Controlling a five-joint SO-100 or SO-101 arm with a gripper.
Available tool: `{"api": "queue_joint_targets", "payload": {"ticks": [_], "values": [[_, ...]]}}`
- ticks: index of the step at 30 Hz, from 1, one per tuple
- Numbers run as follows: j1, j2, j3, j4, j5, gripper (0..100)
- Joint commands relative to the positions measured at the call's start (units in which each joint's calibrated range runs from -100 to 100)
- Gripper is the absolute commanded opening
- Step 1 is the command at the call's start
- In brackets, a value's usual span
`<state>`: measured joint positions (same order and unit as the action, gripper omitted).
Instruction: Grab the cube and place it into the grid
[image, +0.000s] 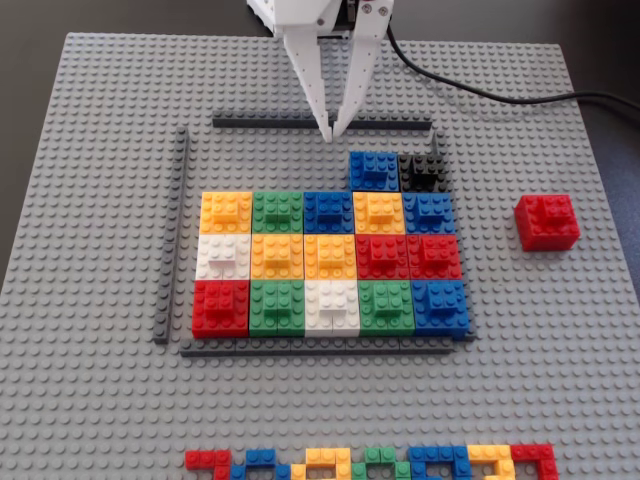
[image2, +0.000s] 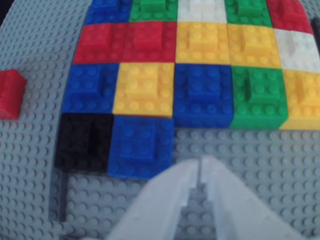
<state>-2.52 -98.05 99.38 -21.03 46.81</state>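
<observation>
The gripper (image: 331, 135) is seen with its fingertips drawn nearly together and nothing held, poised above the grid's (image: 330, 262) far edge. The cube (image: 547, 221) is left alone on the baseplate (image: 100, 200) — well apart, to the grid's right in the fixed view — presumably staged clear for an unobstructed grasp.

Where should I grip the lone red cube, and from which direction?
Come straight down on the cube and pinch two opposite flat side walls. It sits alone on the baseplate, right of the grid in the fixed view, so every side looks open to the gripper.
</observation>
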Motion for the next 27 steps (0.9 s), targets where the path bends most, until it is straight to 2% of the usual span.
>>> {"api": "queue_joint_targets", "payload": {"ticks": [1, 27], "values": [[0.34, -1.95, 0.53, -0.13, 0.39, 0], [0.05, -1.95, 0.53, -0.18, 0.39, 0]]}}
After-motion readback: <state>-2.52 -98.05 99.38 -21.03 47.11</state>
